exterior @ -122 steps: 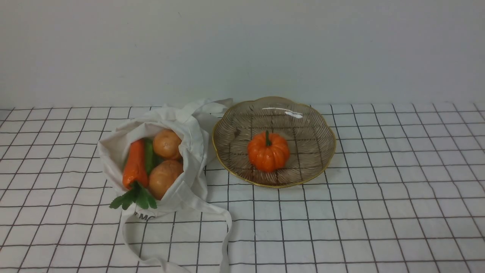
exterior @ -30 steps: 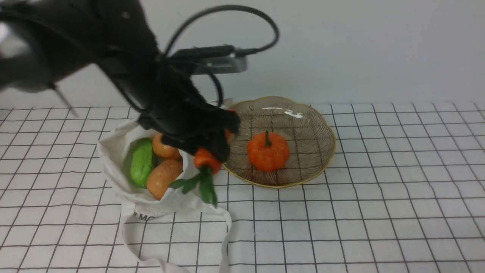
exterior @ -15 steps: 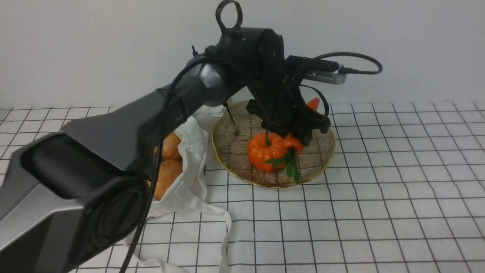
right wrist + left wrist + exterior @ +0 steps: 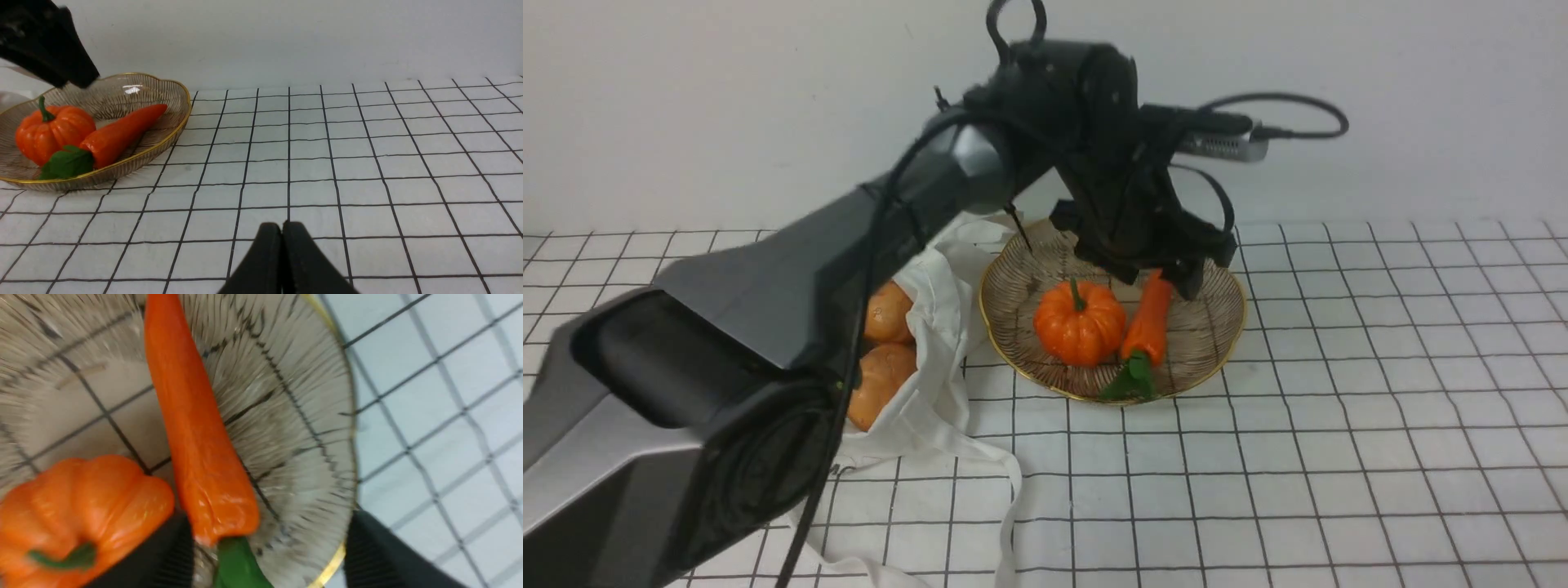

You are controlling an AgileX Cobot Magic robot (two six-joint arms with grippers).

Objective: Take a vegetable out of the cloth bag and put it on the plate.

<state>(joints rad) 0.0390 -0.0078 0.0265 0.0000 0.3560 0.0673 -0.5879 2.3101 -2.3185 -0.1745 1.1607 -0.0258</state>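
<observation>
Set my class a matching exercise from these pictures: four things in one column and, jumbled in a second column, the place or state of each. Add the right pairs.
Column 1
1. carrot
2. pumpkin
3. cloth bag
4. right gripper

Column 2
A. shut, above the checked tablecloth
B. lying on the plate, leaves toward its near rim
C. off-white, left of the plate
D. standing on the plate, stem up

Pairs: 1-B; 2-D; 3-C; 4-A
</observation>
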